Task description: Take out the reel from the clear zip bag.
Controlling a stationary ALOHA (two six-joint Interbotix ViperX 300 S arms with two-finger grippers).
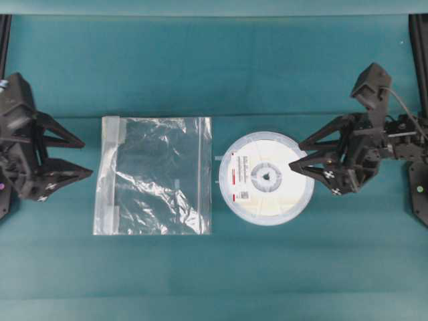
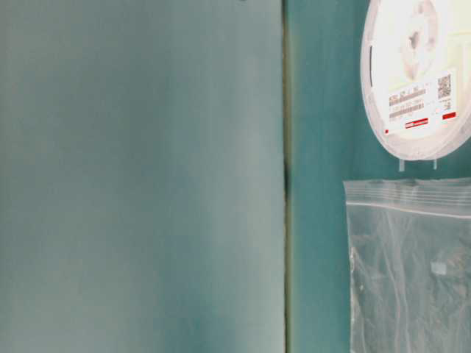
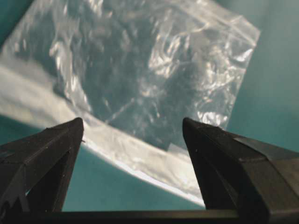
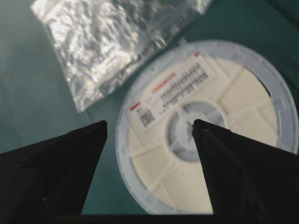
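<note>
The reel is seen lying flat on the teal table, outside the clear zip bag and just beside its right edge; the bag appears emptied and flat, its zip strip toward the right. The reel is judged rigid, light and smooth-faced, best taken by its thin rim or hooked at the spoked hub, since the flat face offers little purchase. The bag is judged limp, crinkly and slippery, likely to slide if nudged. The left gripper is held wide apart and empty, left of the bag; the right gripper is spread, nothing grasped, over the reel's right part. Nothing else is seen obstructing either
</note>
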